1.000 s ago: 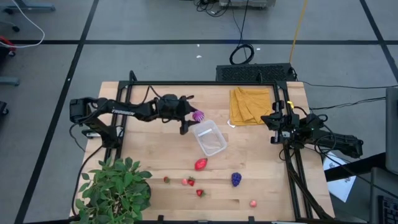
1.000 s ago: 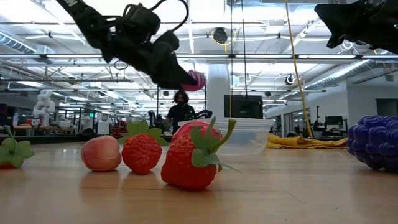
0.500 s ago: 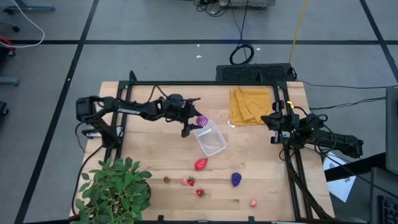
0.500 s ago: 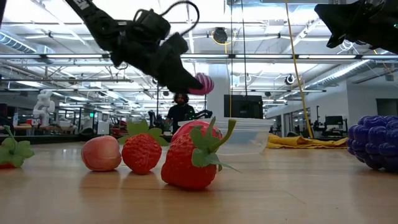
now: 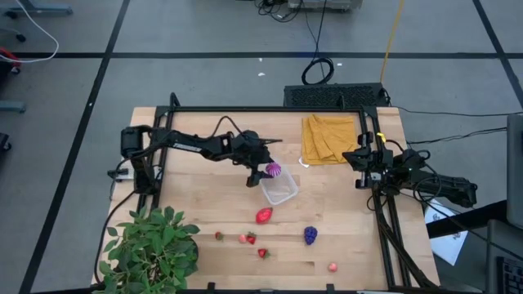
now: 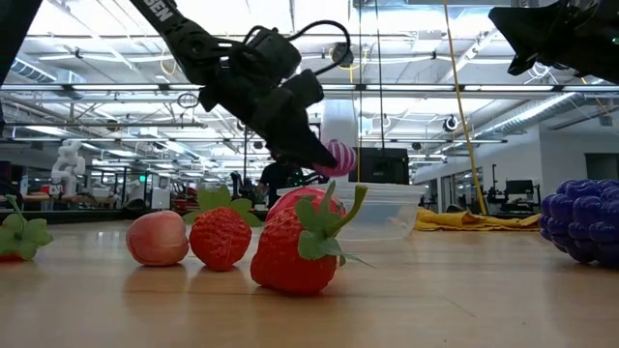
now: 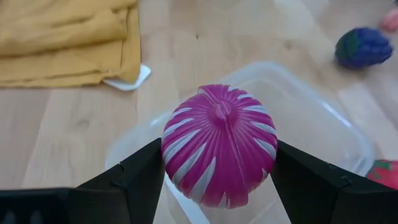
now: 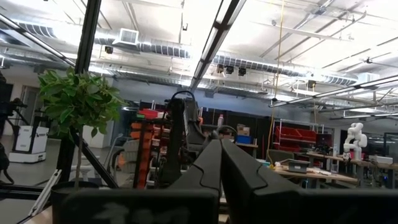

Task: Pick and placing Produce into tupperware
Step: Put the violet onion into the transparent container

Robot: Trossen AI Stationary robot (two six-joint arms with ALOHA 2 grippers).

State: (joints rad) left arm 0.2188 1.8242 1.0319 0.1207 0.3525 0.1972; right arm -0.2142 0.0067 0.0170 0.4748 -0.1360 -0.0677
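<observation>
My left gripper point(image 5: 268, 172) holds a magenta fruit with pale stripes point(image 7: 219, 145) over the far-left part of the clear tupperware point(image 5: 279, 189), which stands on the table's middle. On the near part of the table lie a large strawberry point(image 5: 263, 216), smaller red and pink pieces point(image 5: 248, 238) and a purple grape bunch point(image 5: 310, 235). My right gripper point(image 8: 220, 163) is shut, raised at the table's right edge, holding nothing. My left gripper pinches the magenta fruit's two opposite sides point(image 7: 171, 149) between its two fingers. The fingers come slanting down from the table's left. The fruit is lifted clear, above the tupperware's rim point(image 6: 334, 158).
A folded mustard cloth point(image 5: 329, 137) lies at the far right. A green potted plant point(image 5: 151, 245) stands at the near left corner. A black frame point(image 5: 245, 109) runs along the table's far side. A person shows far behind the table in the low view.
My left gripper has carried the magenta fruit toward the table's right and down, from left of the tupperware to above its far-left part, tipping further downward. The fruit stays in the hold.
</observation>
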